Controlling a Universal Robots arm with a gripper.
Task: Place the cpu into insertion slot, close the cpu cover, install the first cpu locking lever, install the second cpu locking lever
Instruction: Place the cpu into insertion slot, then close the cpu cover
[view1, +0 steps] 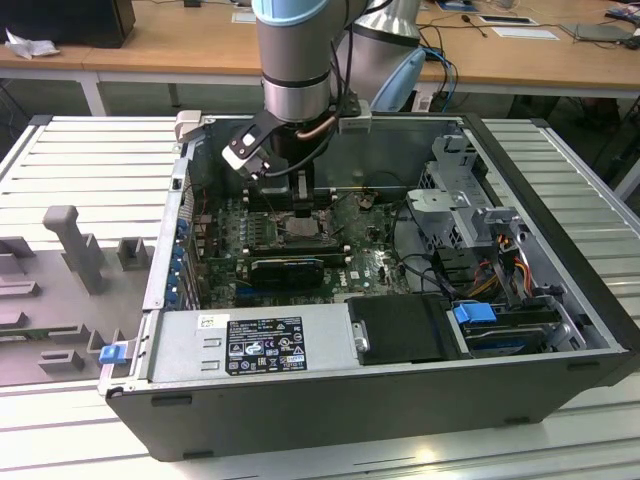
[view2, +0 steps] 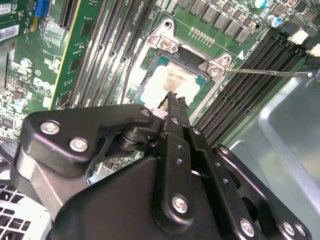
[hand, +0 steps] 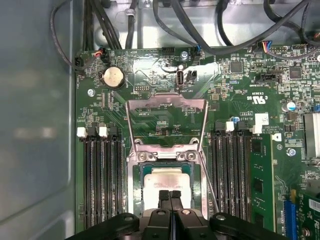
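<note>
Two jaws, pressed together and pinching nothing, point down at the cpu (hand: 167, 179), which lies seated in the slot (hand: 132, 187) on the green board (hand: 165, 70). The cover (hand: 166, 103) is flipped open, tilted back from the slot.

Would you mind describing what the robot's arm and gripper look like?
The arm is a thick silver-grey tube with pale blue joint caps. The gripper is matte black, made of linked bars joined by silver screws, and it tapers to two narrow ridged tips.
</note>
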